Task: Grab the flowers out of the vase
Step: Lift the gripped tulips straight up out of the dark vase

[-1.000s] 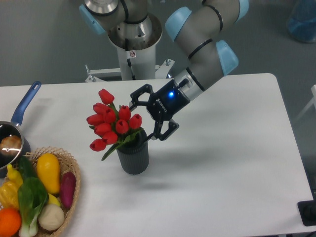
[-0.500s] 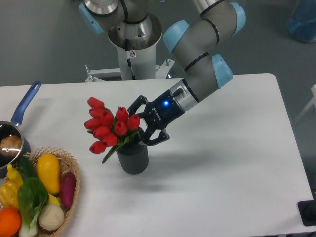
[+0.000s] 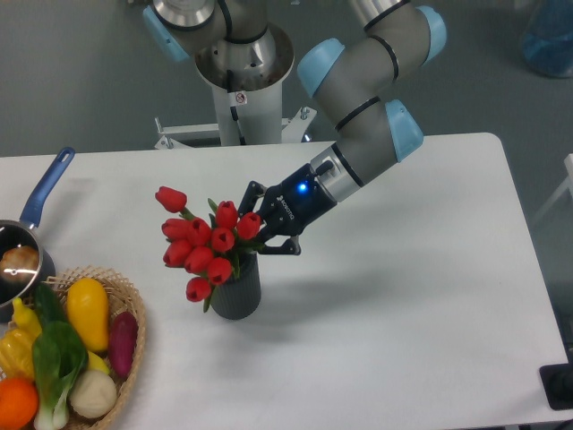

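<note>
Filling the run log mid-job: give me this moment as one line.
phase: grasping | gripper: closed on flowers stems | flowers: in vase, leaning left | vase: upright on table | lift: not yet

Single fixed cam, sitting high across from the arm base (image 3: 242, 63), looking down at the white table (image 3: 403, 296) from mid range. It's cropping the basket (image 3: 124, 297) bottom-left and the saucepan (image 3: 31, 233) at left edge.

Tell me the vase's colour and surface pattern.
Dark grey with vertical ribbing on the vase, seen in the fixed camera view.
</note>
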Motion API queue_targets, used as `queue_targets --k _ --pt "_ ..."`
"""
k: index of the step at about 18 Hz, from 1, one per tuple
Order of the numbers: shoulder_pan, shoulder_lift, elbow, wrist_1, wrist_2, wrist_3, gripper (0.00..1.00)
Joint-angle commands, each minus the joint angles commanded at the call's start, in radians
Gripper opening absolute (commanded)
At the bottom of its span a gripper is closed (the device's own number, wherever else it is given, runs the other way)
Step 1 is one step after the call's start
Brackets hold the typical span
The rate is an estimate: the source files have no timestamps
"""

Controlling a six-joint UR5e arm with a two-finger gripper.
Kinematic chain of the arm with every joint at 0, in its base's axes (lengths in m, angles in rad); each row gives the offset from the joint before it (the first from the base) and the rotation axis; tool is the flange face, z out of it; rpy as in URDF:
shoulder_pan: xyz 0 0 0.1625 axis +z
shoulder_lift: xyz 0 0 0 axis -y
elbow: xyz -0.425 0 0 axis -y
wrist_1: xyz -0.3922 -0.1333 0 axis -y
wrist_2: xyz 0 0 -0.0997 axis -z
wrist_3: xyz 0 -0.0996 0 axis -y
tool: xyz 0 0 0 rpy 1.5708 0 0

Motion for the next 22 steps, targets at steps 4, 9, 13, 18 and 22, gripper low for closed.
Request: queue_targets --k 4,9,13,18,22 --pt "-0.006 0.064 -0.035 -0.023 -0.049 -0.009 0.0" --pt "-0.006 0.111 -0.009 -0.041 -0.139 -0.106 0.0" --pt "-0.005 0.12 0.029 -0.04 -0.202 -0.156 0.0" --pt "0.023 0.123 0.073 -0.035 -0.264 -0.225 0.0" --pt "0.049 0.144 0.078 -0.038 -0.258 -0.227 0.0"
